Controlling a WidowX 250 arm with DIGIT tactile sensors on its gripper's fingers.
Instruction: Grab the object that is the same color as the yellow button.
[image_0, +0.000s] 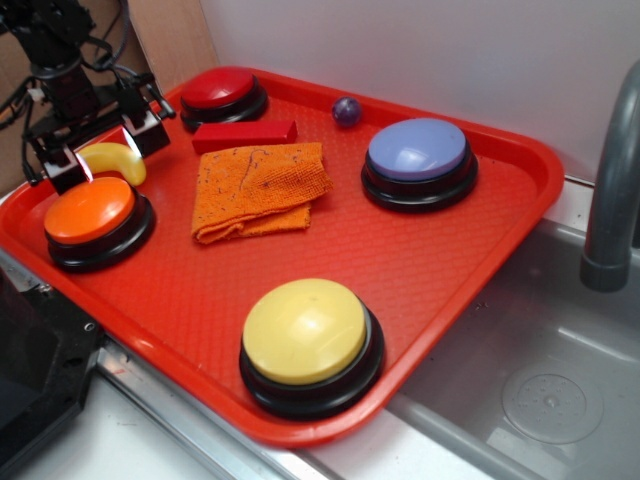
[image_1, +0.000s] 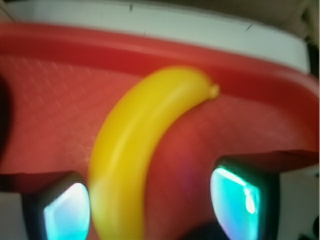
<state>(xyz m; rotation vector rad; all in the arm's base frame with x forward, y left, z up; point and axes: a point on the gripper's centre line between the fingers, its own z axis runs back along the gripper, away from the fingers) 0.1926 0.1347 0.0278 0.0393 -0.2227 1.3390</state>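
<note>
The small yellow banana toy (image_0: 117, 160) lies at the far left of the red tray (image_0: 430, 260), just behind the orange button. In the wrist view the banana (image_1: 135, 145) curves up from between my fingers. My gripper (image_0: 100, 152) is lowered around it and open. The banana's lower end sits against the left pad (image_1: 67, 210), and a gap of red tray shows before the right pad (image_1: 235, 197). The large pale-yellow dome button (image_0: 305, 330) stands on its black base at the tray's near edge, far from the gripper.
An orange button (image_0: 90, 210) stands right beside the banana. On the tray are a red button (image_0: 218, 88), a red block (image_0: 245, 133), an orange cloth (image_0: 260, 185), a purple ball (image_0: 346, 110) and a blue button (image_0: 417, 150). A sink (image_0: 540, 370) with a grey faucet (image_0: 610, 200) lies to the right.
</note>
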